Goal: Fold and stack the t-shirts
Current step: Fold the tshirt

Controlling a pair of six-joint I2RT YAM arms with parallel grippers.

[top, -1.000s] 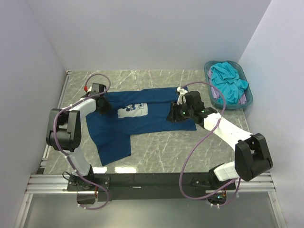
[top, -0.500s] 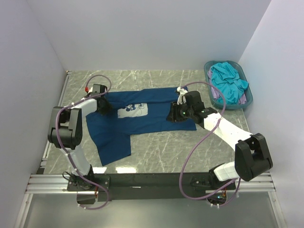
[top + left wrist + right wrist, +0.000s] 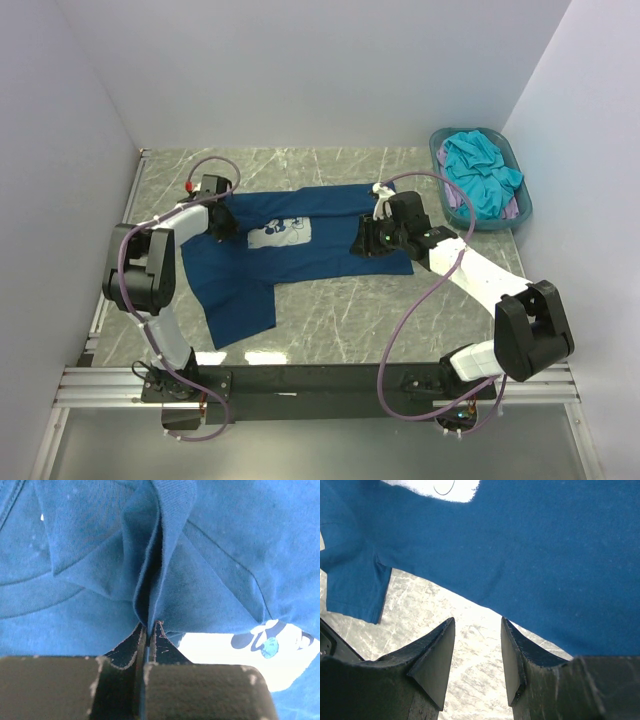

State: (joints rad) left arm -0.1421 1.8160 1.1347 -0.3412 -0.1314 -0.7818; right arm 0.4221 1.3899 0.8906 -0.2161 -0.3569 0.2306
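Left wrist view, left jaws clamped on navy t-shirt (image 3: 215,555) fold, unseen from above, right jaws apart

The work surface is a table (image 3: 330,300) with a grey-green marbled top veined in white, closed in by three plain, windowless panels: a pale back wall (image 3: 300,70), a left wall (image 3: 50,200) and a right wall (image 3: 590,150), all a flat bluish white. Even, soft light falls from above, leaving only faint shadows and a mild sheen on the stone pattern. A teal plastic basket (image 3: 436,148) sits in the far right corner of the table, while a black crossbar (image 3: 320,378) on a silver aluminium rail (image 3: 110,385) runs along the near edge.
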